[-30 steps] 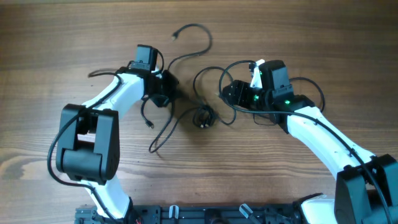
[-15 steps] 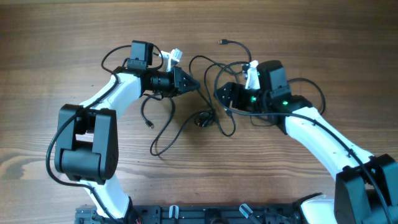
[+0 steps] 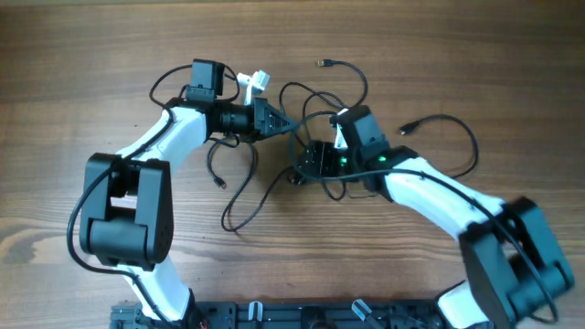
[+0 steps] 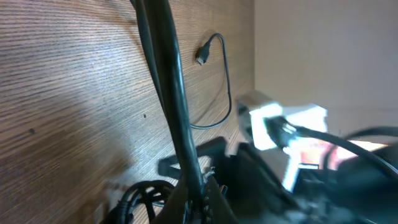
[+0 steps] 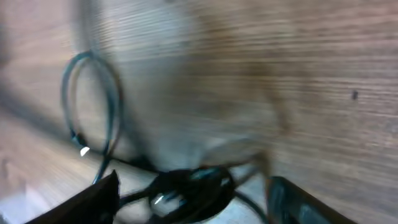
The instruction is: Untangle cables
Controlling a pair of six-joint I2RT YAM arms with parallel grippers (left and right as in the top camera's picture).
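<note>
Right arm has swung in toward centre. The right gripper (image 3: 309, 163) now sits over the small coiled knot (image 3: 294, 176) in the middle of the cables (image 3: 247, 196), where a second ago it hung off to the right. The left gripper (image 3: 291, 128) has turned to point right and pulled one strand (image 3: 311, 91) with it. That strand's plug end (image 3: 323, 62) has shifted from upper left of the pile to upper centre.

Net effect: one cable is tensioned away from the knot and the other arm is lined up to pin or pick the knot. Separation is started, not done; loops still cross on the table (image 3: 91, 55).

Left: clamped on the strand, which runs straight through the fingertips in the wrist view. Forearm comes up from lower left, fingers horizontal and raised.

Right: fingers spread wide either side of the knot. Probably nothing touching the pads yet, but that view is smeared. Arm reaches diagonally from lower right, wrist pitched down.
</note>
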